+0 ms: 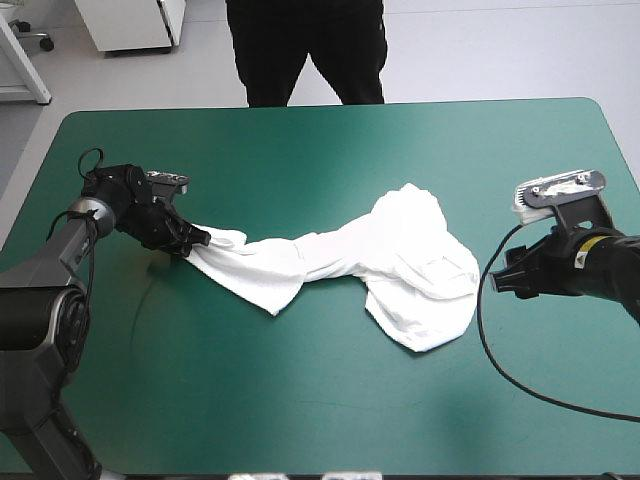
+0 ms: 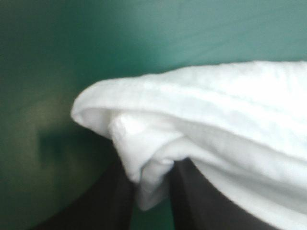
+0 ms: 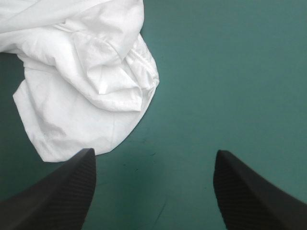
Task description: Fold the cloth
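Note:
The white T-shirt (image 1: 370, 262) lies stretched in a crumpled band across the middle of the teal-green table, its bulk toward the right. My left gripper (image 1: 196, 240) is shut on the T-shirt at its left end; in the left wrist view a fold of the T-shirt (image 2: 158, 158) is pinched between the black fingers (image 2: 120, 201). My right gripper (image 1: 498, 279) stands open to the right of the shirt, apart from it. In the right wrist view the T-shirt (image 3: 81, 76) lies ahead of and beside one finger, and the gripper (image 3: 153, 184) has only bare cover between its fingers.
Bare teal-green cover (image 1: 300, 400) spreads along the near side of the table and behind the shirt. The table's right edge (image 1: 625, 150) is close to my right arm.

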You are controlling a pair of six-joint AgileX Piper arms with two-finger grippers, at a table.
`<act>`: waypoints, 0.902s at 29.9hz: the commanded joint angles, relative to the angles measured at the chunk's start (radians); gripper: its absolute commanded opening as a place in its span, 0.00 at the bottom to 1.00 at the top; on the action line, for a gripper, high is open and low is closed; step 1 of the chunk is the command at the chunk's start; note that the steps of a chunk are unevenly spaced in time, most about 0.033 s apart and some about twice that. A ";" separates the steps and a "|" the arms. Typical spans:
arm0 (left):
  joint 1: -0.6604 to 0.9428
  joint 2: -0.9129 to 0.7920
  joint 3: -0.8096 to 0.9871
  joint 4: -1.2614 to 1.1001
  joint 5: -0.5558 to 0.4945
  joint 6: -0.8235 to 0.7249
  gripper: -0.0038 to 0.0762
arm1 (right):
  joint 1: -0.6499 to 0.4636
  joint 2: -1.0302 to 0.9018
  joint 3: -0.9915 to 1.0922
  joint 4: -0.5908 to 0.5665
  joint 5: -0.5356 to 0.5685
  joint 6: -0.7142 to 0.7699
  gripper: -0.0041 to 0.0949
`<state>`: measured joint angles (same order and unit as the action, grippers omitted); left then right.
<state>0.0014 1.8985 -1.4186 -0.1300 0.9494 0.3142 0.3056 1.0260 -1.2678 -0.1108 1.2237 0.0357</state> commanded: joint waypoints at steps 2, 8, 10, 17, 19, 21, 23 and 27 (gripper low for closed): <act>0.000 -0.040 -0.027 -0.024 -0.003 0.001 0.04 | -0.005 0.008 0.041 -0.003 -0.053 0.010 0.70; 0.000 -0.040 -0.027 -0.024 0.019 0.001 0.04 | -0.005 0.058 0.168 0.099 -0.125 0.030 0.70; 0.000 -0.040 -0.027 -0.024 0.028 0.001 0.04 | -0.005 0.091 0.196 0.072 -0.161 0.060 0.70; 0.000 -0.040 -0.027 -0.024 0.046 0.001 0.04 | -0.005 0.264 0.231 0.050 -0.291 0.090 0.70; 0.000 -0.040 -0.027 -0.024 0.052 0.001 0.04 | -0.007 0.324 0.231 0.050 -0.307 0.092 0.70; 0.000 -0.040 -0.027 -0.024 0.054 0.001 0.04 | -0.007 0.373 0.231 0.050 -0.316 0.092 0.70; 0.000 -0.040 -0.027 -0.024 0.056 0.001 0.04 | -0.007 0.419 0.231 0.050 -0.324 0.092 0.70; 0.000 -0.040 -0.027 -0.024 0.056 0.001 0.04 | -0.007 0.483 0.231 0.072 -0.348 0.081 0.70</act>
<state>0.0014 1.8989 -1.4227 -0.1498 0.9894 0.3160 0.3056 1.5058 -1.0157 -0.0438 0.9116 0.1249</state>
